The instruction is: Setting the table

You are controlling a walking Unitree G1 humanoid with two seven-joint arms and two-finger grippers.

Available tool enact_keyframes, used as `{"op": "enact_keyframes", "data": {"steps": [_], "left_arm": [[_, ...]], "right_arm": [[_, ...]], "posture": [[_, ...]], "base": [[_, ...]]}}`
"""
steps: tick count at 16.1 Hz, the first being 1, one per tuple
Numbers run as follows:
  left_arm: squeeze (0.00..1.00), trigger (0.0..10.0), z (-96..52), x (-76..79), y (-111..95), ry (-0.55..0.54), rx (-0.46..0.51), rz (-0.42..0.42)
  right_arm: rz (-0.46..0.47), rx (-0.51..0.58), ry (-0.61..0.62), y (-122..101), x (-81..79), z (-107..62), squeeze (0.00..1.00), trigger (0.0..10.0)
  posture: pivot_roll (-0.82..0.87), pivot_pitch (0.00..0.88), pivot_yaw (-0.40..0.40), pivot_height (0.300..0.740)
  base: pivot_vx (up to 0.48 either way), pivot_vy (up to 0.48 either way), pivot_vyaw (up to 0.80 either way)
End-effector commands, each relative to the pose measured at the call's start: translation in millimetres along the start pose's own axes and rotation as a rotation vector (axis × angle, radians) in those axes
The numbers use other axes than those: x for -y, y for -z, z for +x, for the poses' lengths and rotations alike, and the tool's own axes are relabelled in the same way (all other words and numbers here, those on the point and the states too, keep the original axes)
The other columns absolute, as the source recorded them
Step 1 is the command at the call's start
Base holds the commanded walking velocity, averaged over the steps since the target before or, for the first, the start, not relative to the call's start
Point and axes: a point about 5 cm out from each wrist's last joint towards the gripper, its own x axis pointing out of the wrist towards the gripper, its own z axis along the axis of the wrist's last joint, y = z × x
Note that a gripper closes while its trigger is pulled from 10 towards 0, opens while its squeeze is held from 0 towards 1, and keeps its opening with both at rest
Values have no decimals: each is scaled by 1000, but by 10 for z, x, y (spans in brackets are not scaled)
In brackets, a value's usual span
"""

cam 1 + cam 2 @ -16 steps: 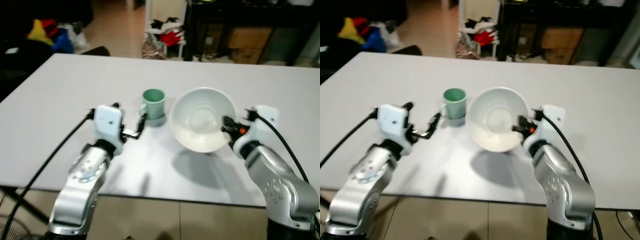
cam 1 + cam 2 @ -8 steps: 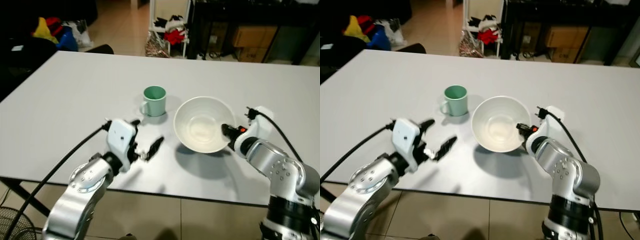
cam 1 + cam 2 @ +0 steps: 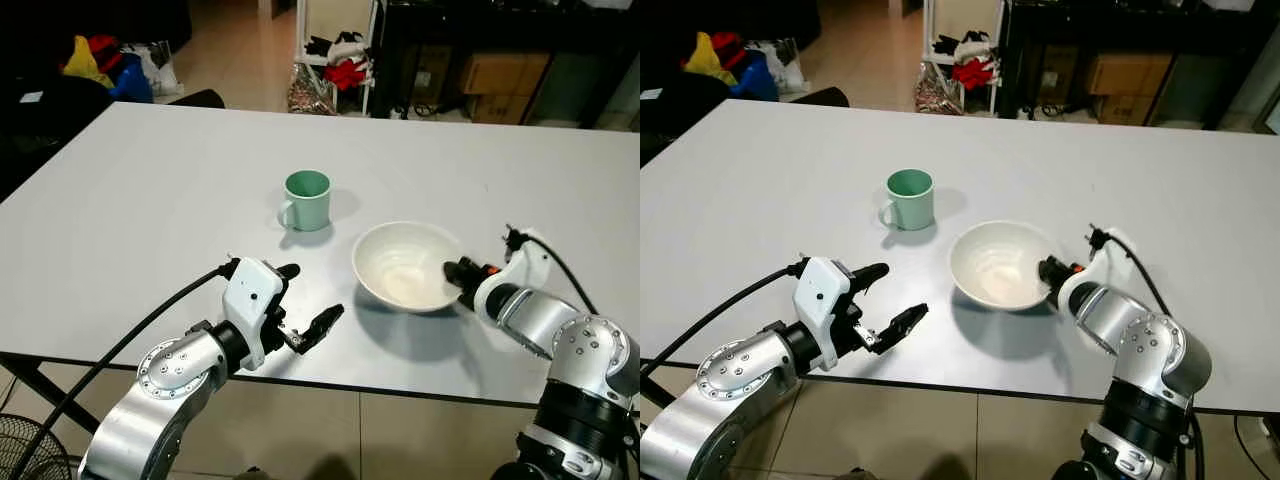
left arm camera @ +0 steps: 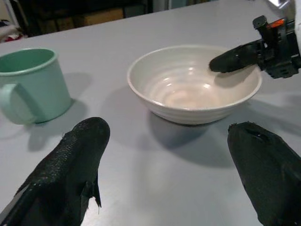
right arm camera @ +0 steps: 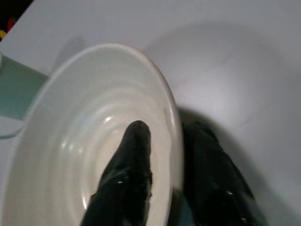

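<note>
Toward the near edge of the white table (image 3: pixel 150 190), right of its middle, sits a white bowl (image 3: pixel 405 266), upright on the surface with its ribbed inside bare. The right gripper (image 3: pixel 458 276) pinches the bowl's right rim: in the right wrist view 1 black finger (image 5: pixel 129 181) lies inside the bowl against its wall and the other runs down the outside, so the rim sits between the 2 with the fingers drawn narrow on it. The silver right arm reaches in from the near right corner of the table.

Farther from the near edge and just left of the bowl stands a green mug (image 3: pixel 305 201), upright, its handle turned to the robot's left, apart from the bowl.

Close to the near edge, left of the bowl, the left gripper (image 3: pixel 303 305) hovers over the surface with its 2 fingers spread wide and nothing between them. The left wrist view looks past those fingers at the mug (image 4: pixel 28 84) and bowl (image 4: pixel 194 84) ahead.

Beyond the table's far edge are dark furniture and piles of clothes on the floor.
</note>
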Motion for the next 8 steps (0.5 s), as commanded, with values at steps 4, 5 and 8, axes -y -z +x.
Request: {"op": "enact_keyframes", "data": {"steps": [4,5,8], "left_arm": [[0,10000,-23,25,-46,26,12,11],[0,10000,-31,23,-45,24,12,11],[0,10000,-76,14,-72,15,40,-3]], "right_arm": [[44,9,3,-30,28,-86,1000,10000],[50,22,10,-54,48,-125,1000,10000],[45,95,-83,-159,63,-341,1000,10000]], "posture": [[85,0,-3,740],[88,0,-3,740],[86,0,5,740]], "base": [[0,0,0],[0,0,0],[0,0,0]]}}
